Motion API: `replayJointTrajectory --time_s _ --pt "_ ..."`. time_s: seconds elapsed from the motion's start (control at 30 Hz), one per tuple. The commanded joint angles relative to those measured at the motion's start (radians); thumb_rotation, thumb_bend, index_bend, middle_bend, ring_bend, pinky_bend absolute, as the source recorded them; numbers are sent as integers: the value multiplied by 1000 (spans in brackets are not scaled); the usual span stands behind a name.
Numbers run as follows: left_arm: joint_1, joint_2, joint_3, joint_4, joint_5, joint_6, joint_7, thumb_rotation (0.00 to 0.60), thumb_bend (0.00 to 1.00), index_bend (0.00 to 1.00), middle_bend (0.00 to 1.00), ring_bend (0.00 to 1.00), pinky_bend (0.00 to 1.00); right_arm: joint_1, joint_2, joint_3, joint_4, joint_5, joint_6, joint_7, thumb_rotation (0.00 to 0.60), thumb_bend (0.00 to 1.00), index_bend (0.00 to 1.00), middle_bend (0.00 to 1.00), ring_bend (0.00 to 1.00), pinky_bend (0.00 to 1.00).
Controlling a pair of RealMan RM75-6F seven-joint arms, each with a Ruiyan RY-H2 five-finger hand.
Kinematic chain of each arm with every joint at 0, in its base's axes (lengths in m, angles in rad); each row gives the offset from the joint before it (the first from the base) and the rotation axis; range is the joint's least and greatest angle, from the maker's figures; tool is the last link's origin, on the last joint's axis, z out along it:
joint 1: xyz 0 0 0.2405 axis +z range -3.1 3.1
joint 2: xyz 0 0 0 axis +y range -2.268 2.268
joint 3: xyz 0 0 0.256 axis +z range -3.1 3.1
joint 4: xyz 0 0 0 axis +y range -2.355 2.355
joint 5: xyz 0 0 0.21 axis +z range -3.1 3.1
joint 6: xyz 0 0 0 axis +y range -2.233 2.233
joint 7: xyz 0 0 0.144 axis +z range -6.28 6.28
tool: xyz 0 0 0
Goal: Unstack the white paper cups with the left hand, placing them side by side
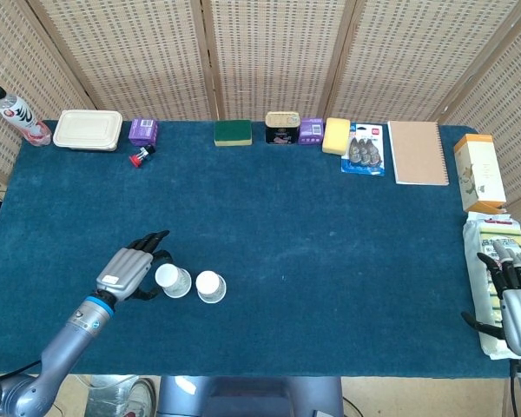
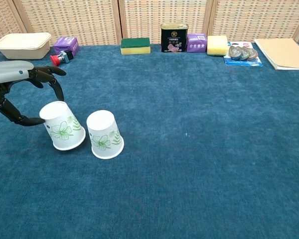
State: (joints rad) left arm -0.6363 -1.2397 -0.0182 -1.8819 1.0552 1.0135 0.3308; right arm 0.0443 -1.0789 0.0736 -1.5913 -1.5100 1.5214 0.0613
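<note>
Two white paper cups sit upside down: the left hand (image 2: 20, 94) grips the tilted cup (image 2: 63, 126) at its base, the second cup (image 2: 104, 134) just beyond. The right hand (image 1: 514, 300) hovers, fingers spread, over a packet (image 1: 488, 261).

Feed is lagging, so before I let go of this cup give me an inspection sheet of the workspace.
Surface: blue cloth table, flat.
Job's things: left cup upside down, tilted, at the fingertips; right cup upside down, standing free beside it.
Clutter: along the far edge, food container, green sponge, tin can, yellow sponge, notebook; water bottle at the far left.
Hands: left hand around the left cup; right hand open over a packet.
Cables: black ones off the table's near and left edges.
Surroundings: wicker screens.
</note>
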Motion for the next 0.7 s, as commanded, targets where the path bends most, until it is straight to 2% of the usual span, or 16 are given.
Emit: replayJointTrajectory --time_s 0.03,0.7 --pt "-3 -7 -2 3 -9 -2 14 600 292 346 0 0 123 -1 0 0 0 0 1 -1 600 39 120 0 9 0" --pt "-21 -30 -13 -8 -65 3 95 600 292 347 0 0 123 -1 3 1 -1 2 0 6 600 40 121 0 9 0"
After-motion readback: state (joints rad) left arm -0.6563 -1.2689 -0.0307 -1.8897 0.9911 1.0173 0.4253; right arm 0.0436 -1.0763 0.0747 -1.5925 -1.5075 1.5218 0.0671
